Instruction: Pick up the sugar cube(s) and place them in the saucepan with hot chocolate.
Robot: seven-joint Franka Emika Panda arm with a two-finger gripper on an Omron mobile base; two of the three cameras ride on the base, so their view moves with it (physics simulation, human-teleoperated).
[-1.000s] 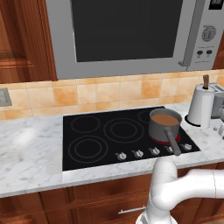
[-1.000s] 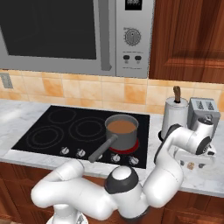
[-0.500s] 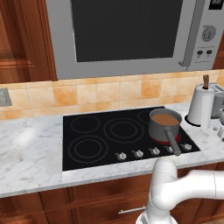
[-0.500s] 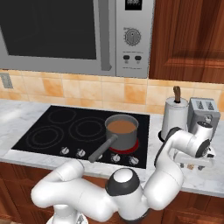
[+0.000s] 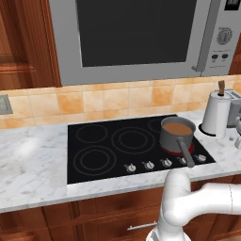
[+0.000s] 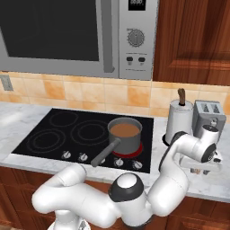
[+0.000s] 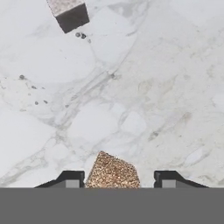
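End effector (image 7: 113, 179) low over marble table (image 7: 131, 87), tips astride brown sugar cube (image 7: 113, 171), gaps either side, not gripping. Second cube (image 7: 68, 14) farther off. Saucepan with hot chocolate (image 6: 125, 136) on cooktop (image 6: 67, 134).

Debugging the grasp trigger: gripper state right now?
Gripper: jaws apart, one on each side of a brown sugar cube on the counter; not clamped on it.
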